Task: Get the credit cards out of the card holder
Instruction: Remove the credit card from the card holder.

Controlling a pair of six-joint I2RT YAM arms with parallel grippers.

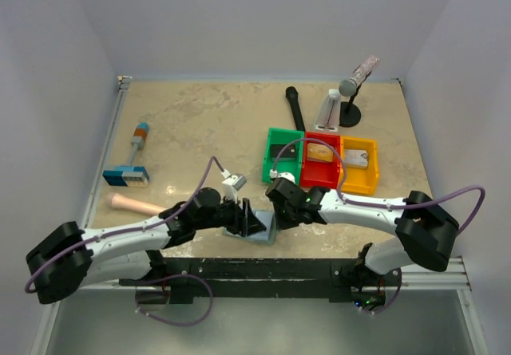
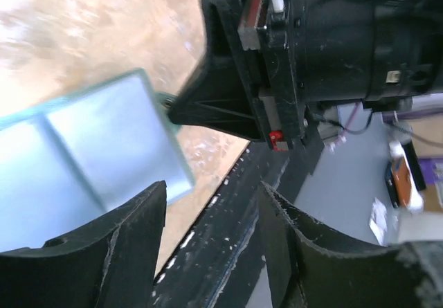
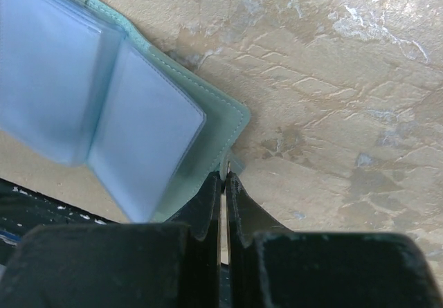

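At near counter (image 1: 207,124) edge, top view: both pincers converge on the card holder (image 1: 265,235), which lies open and pale blue. Left pincer (image 1: 252,222) sits over its left part, right pincer (image 1: 274,215) at its right end. Beyond the right pincer: green bin (image 1: 274,163), red bin (image 1: 319,178), yellow bin (image 1: 361,183) in a row. Tan card (image 1: 321,152) lies in the red one, pale card (image 1: 357,160) in the yellow one. Can't make out what's in the green.

Left wrist view: left pincer jaws stand well apart, gripping nothing. Only the black rail (image 2: 232,225) at the counter edge and a strip of tan counter top show in the gap. Holder lies just past the left-hand finger, one corner reaching toward the gap. Right pincer's tip touches the holder's far corner.

Right wrist view: right pincer closed tight, tips meeting on the holder's stitched teal hem near a corner, so it looks pinched on that edge. Holder spreads up and left of the tips, its clear sleeves on view. No card visible in the sleeves from here.
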